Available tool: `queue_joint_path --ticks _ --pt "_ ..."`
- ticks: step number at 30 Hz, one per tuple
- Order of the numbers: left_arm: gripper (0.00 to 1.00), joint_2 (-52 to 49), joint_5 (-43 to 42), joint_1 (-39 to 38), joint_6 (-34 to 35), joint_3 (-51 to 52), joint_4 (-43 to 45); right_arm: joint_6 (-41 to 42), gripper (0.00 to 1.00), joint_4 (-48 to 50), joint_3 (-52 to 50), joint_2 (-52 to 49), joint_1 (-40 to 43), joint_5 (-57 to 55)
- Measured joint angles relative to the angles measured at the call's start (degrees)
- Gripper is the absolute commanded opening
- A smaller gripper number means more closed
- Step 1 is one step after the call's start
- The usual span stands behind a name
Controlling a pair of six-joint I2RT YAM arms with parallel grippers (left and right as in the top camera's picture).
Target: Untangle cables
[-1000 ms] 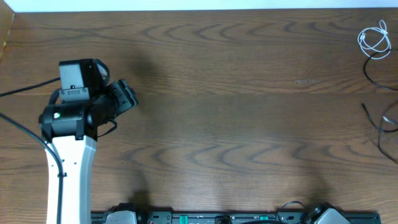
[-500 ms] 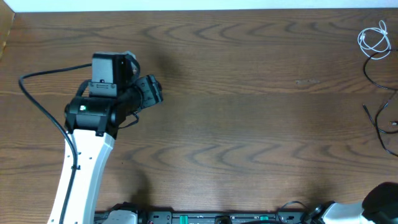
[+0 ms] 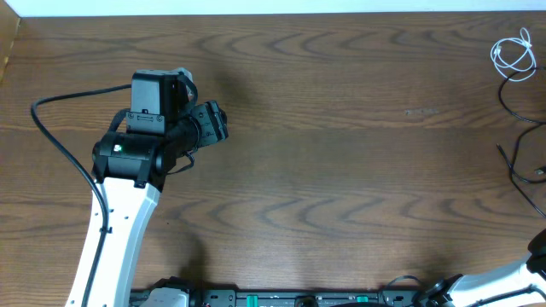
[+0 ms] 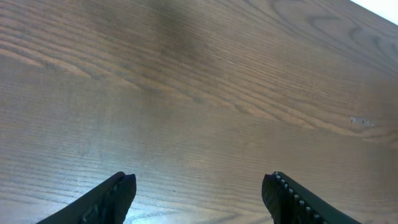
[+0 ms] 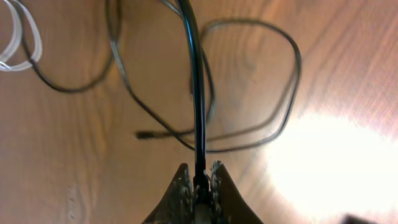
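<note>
The black cable [image 3: 510, 95] lies in loose loops at the table's far right edge, and the short white cable [image 3: 513, 54] is coiled just above it. In the right wrist view my right gripper [image 5: 200, 180] is shut on a strand of the black cable [image 5: 196, 93], with more black loops [image 5: 273, 118] on the table below and the white coil [image 5: 18, 43] at the top left. My left gripper [image 3: 213, 124] is far to the left; in its wrist view it is open [image 4: 199, 186] and empty above bare wood.
The left arm's thick black wire [image 3: 60, 136] arcs at the left. Part of the right arm [image 3: 520, 277] shows at the bottom right corner. A black rail [image 3: 290, 298] runs along the front edge.
My left arm moved right and a little farther back, then nearly stopped. My right arm came into view at the bottom right corner, and the black cable's lower strands shifted slightly.
</note>
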State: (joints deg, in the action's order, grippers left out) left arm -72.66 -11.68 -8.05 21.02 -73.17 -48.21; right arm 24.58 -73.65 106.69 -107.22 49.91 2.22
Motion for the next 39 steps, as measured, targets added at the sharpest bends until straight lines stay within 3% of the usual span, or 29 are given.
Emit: queue_joint_path --ticks 6,7,9,17,23,24,26,33,39 --pt "0.70 0.00 0.00 0.00 0.00 0.00 0.07 -2.49 0.32 0.59 -4.31 -0.02 1.03 0.63" --pt "0.70 0.00 0.00 0.00 0.00 0.00 0.07 -2.54 0.33 0.90 -4.70 -0.02 1.16 0.66" --pt "0.70 0.00 0.00 0.00 0.00 0.00 0.11 -2.91 0.49 3.08 -6.27 -0.04 1.60 0.74" --pt "0.70 0.00 0.00 0.00 0.00 0.00 0.07 -7.69 0.87 5.86 -8.31 -0.15 2.75 8.02" --pt "0.75 0.00 0.00 0.00 0.00 0.00 0.09 -17.57 0.93 6.82 -8.52 2.62 -2.03 22.32" --pt "0.86 0.00 0.00 0.00 -0.02 0.00 0.04 -18.62 0.94 6.78 -8.57 3.74 -3.48 23.12" --pt "0.91 0.00 0.02 0.00 0.13 0.00 0.07 -21.14 0.95 6.45 -8.61 7.98 -8.35 24.81" --pt "0.93 0.00 -0.02 0.00 0.17 0.00 -4.76 -26.23 0.99 5.99 -8.57 23.21 -28.81 27.43" --pt "0.99 0.00 0.00 0.00 0.13 0.00 -5.60 -26.71 0.99 5.33 -8.57 24.61 -43.69 18.58"
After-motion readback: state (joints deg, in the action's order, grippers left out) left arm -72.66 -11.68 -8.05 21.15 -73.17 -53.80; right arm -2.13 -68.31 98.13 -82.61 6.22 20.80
